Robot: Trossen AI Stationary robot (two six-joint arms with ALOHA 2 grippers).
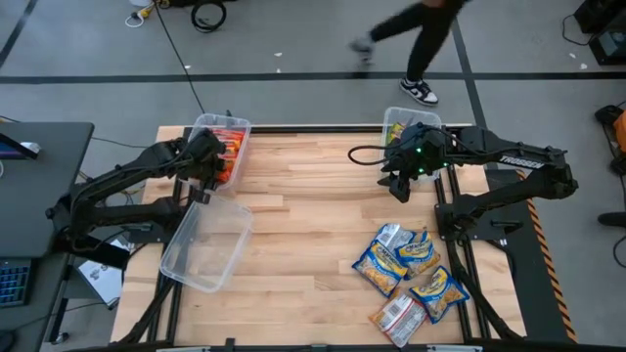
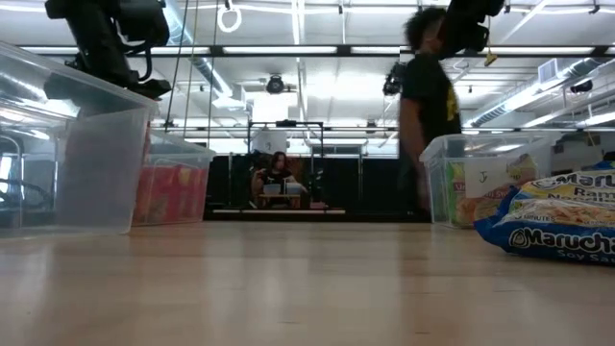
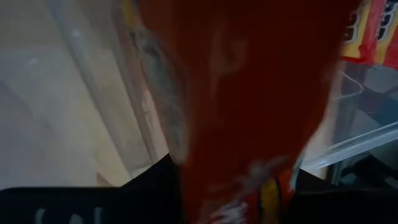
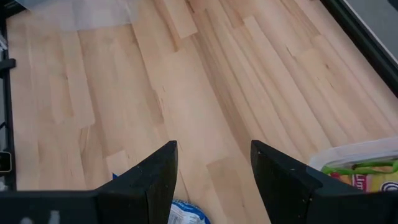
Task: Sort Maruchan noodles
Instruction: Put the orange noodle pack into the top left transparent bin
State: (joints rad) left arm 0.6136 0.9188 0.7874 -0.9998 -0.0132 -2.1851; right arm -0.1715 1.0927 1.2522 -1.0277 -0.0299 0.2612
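Left gripper (image 1: 208,168) sits above the far-left bin (image 1: 238,124) of orange packets (image 1: 232,147); an orange packet (image 3: 249,106) fills its wrist view, jaw grip unclear. An empty bin (image 1: 205,244) lies nearer. Right gripper (image 1: 401,184), jaws apart and empty, hovers beside the far-right bin (image 1: 391,119). Blue-yellow packets (image 1: 411,274) lie front right on the bench (image 1: 303,235).

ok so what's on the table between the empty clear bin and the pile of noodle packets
Nothing. In the high view, only bare wooden table lies between the empty clear bin and the noodle packets.
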